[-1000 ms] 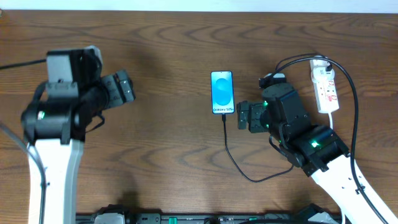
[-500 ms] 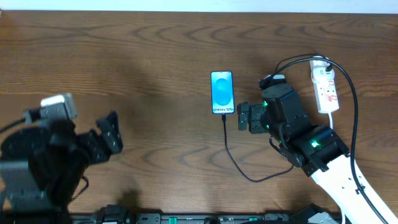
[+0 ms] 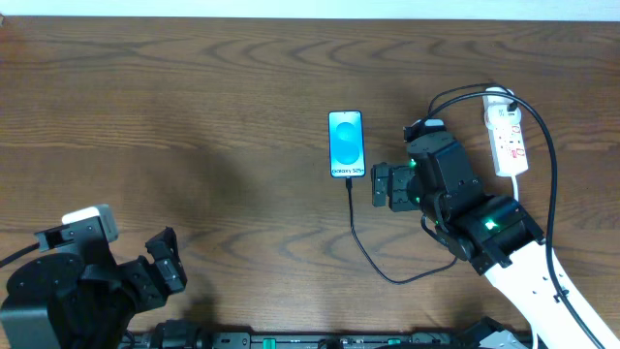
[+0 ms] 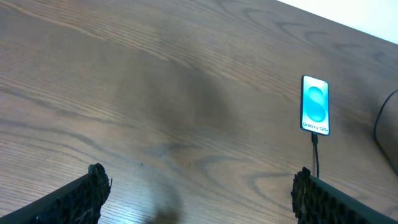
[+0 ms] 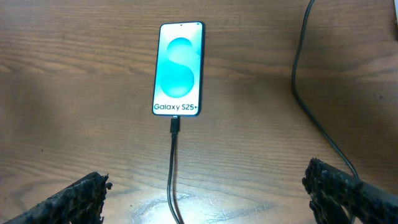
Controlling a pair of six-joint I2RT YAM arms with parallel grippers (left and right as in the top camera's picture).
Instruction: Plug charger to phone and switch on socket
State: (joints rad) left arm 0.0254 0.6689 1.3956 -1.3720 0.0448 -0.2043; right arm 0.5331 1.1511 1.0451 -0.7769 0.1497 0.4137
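The left gripper [image 3: 163,260] has drawn back to the near left corner of the table [image 3: 242,87]; the right gripper [image 3: 379,184] has not moved. Overhead: the phone [image 3: 347,144] lies mid-table with the charger [image 3: 363,247] plugged into its near end, and the socket [image 3: 508,141] is at far right. Left wrist: jaws wide apart, empty. Right wrist: jaws wide apart, empty, near the plugged phone

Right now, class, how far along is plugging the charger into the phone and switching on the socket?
Done: the charger is plugged into the phone. In hand: nothing; the right tool hovers open beside the phone, the left tool open, far off. Left, apparently: the socket switch, which no tool touches.
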